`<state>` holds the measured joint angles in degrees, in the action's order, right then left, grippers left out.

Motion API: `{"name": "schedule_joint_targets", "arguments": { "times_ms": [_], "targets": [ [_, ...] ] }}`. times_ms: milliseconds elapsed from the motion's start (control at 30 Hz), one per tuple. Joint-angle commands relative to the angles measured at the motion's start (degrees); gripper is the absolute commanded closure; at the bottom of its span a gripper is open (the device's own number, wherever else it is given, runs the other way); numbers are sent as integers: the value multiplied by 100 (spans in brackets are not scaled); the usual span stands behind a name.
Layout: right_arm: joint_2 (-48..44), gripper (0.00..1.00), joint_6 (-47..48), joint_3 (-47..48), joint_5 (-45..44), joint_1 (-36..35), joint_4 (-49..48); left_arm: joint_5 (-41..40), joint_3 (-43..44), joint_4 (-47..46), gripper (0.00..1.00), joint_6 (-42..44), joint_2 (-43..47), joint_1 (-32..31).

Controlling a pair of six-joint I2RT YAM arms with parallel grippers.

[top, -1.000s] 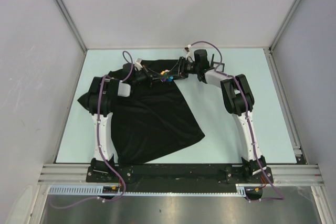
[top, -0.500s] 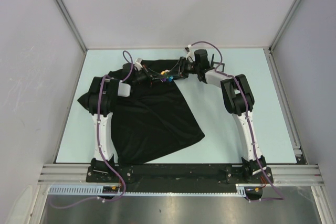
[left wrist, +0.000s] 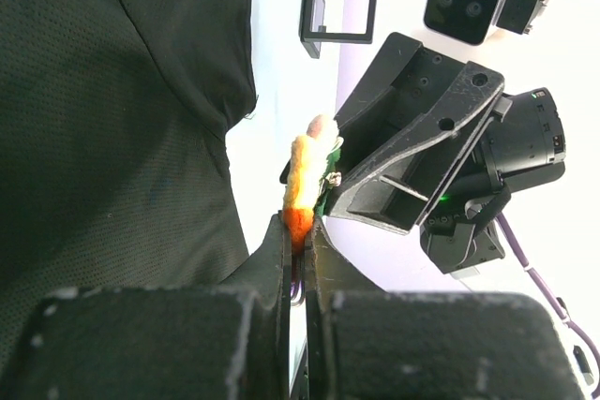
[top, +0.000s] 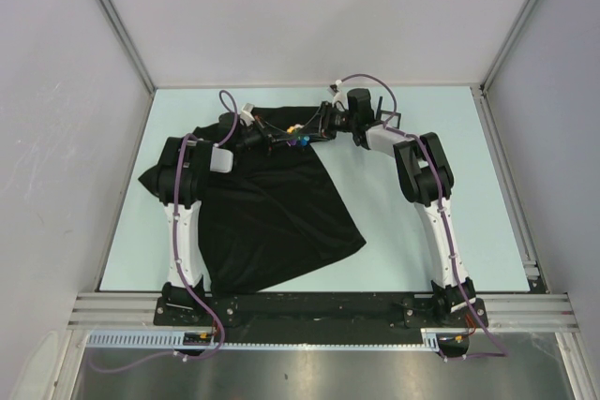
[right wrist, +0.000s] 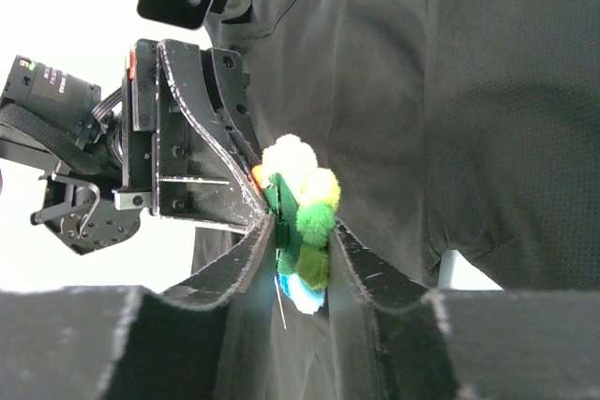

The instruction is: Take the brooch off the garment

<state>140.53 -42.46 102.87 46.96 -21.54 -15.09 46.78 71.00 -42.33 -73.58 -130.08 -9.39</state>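
The brooch (top: 297,134), a tiny fluffy ornament of yellow, green, orange and blue, hangs between both grippers at the far edge of the black garment (top: 272,213). My left gripper (left wrist: 298,224) is shut on the brooch's orange end (left wrist: 305,170). My right gripper (right wrist: 305,224) is shut on the brooch's green and blue part (right wrist: 309,203), and a thin pin sticks out below it. In the top view the left gripper (top: 284,138) and right gripper (top: 312,131) meet tip to tip. The garment fills the left wrist view's left side (left wrist: 112,138) and lies behind the brooch in the right wrist view (right wrist: 469,91).
A small black square frame (left wrist: 339,5) lies on the pale table (top: 422,231) beyond the grippers, near the right arm's wrist (top: 389,119). The garment spreads from the far middle toward the near left. Grey walls close in the table on three sides.
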Motion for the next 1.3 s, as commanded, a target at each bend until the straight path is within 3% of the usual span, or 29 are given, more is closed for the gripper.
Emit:
{"name": "schedule_joint_targets", "arguments": {
  "times_ms": [0,367,667,700,933,1033,1267],
  "targets": [
    [124,72,-166,190,296,-69,-389,164,142,-302,100,-86,0,-37],
    [150,100,-456,120,463,-96,-828,191,168,-329,100,-77,9,-46],
    [-166,100,-991,-539,104,-96,-1759,138,81,-583,99,28,123,-46],
    [-271,100,-1045,-627,16,-61,-1987,138,54,-653,88,37,141,-37],
    [-711,100,-1353,-1260,-564,220,-2603,-2,-314,-1418,49,10,404,-46],
    [-816,100,-1563,-1585,-802,352,-2876,-99,-482,-1655,41,37,492,-72],
    [-878,100,-1784,-1832,-1179,396,-3430,-38,-324,-1884,36,-68,361,-388]
  ]
}}
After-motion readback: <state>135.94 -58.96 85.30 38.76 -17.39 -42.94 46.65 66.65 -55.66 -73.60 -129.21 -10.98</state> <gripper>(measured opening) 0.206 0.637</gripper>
